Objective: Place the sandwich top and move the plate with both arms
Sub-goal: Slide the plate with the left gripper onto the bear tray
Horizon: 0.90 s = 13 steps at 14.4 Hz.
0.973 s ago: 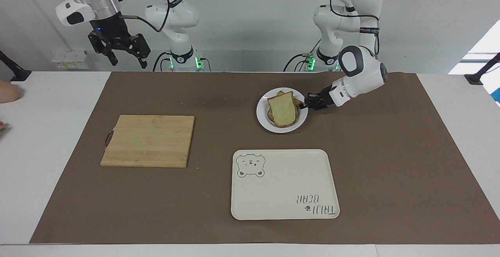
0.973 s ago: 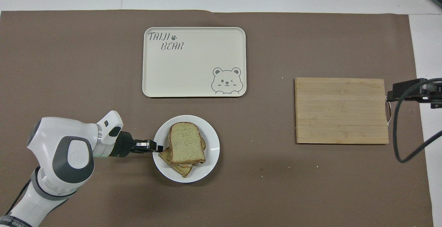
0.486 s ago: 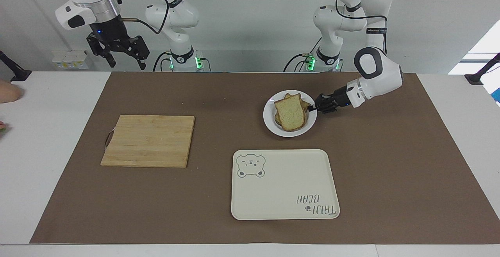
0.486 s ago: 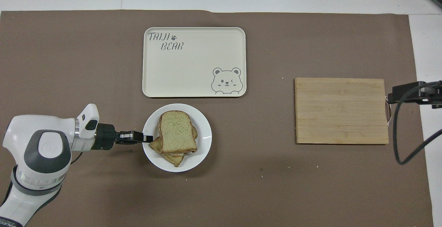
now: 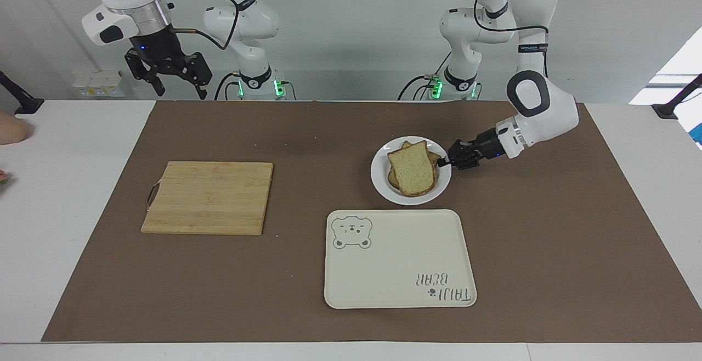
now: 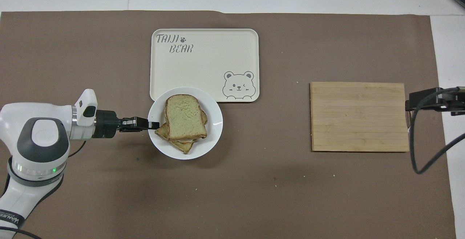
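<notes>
The left arm's black two-finger gripper is closed on the rim of the small round white plate, which is lifted, overlapping the cream rectangular bear tray's robot-side edge. The pale brown-crusted bread slice lies on the stack. The right gripper waits spread open above the desk's right-arm corner.

Arms: white glossy jointed shells, grey oval joint caps, silver wrist ring, black jaws, looping black cables, green base lights.

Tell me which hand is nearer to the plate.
Left. The left hand is shut on the rim of the plate; the right hand waits raised over the table's edge at the right arm's end.
</notes>
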Tool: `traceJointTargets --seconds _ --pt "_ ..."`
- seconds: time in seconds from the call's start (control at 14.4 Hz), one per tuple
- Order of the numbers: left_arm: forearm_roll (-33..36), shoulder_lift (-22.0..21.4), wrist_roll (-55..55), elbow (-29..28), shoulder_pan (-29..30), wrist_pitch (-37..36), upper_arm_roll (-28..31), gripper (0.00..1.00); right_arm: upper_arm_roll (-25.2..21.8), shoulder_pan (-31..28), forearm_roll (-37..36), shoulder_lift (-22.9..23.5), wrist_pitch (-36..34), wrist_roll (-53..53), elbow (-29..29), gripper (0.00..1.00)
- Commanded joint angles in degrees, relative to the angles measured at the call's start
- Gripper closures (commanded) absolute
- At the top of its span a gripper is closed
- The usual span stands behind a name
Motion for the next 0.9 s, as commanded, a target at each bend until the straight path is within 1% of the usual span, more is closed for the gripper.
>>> traceJointTargets --seconds 0.0,0.14,0.35,0.49,0.56,0.69,0.76,0.83 --pt "-1.3 4.8 -2.4 8.1 1.4 -3.5 -0.2 1.0 0.3 -0.7 -1.3 -1.2 0.8 -1.5 -1.4 0.0" --pt "-1.4 7.7 -5.4 13.2 1.3 -3.5 -0.5 1.0 0.4 -0.7 -1.2 -1.2 0.7 -1.4 -1.4 0.0" --pt "-3.5 10.6 -10.0 17.9 1.4 -2.6 -1.0 1.0 0.3 -0.8 -0.2 -1.0 0.8 -1.4 -1.0 0.0" --pt "-4.6 13.4 -12.6 22.1 1.2 -2.3 -1.3 1.0 0.3 -0.8 -0.2 -1.0 0.7 -1.3 -1.0 0.0" --pt "-4.8 15.5 -14.2 24.3 1.0 -1.9 -1.3 1.0 0.3 -0.8 -0.2 -1.0 0.7 -1.3 -1.0 0.0" --pt "-5.7 20.9 -14.9 29.9 0.7 2.6 -3.0 1.0 0.3 -0.8 -0.2 -1.0 0.7 -1.3 -1.0 0.0" --pt "-6.6 23.8 -14.9 32.0 1.1 5.8 -5.1 1.0 0.3 -0.8 -0.2 -1.0 0.7 -1.3 -1.0 0.0" --pt "-6.8 25.8 -15.0 33.9 1.5 8.3 -6.9 1.0 0.3 -0.8 -0.2 -1.0 0.7 -1.3 -1.0 0.0"
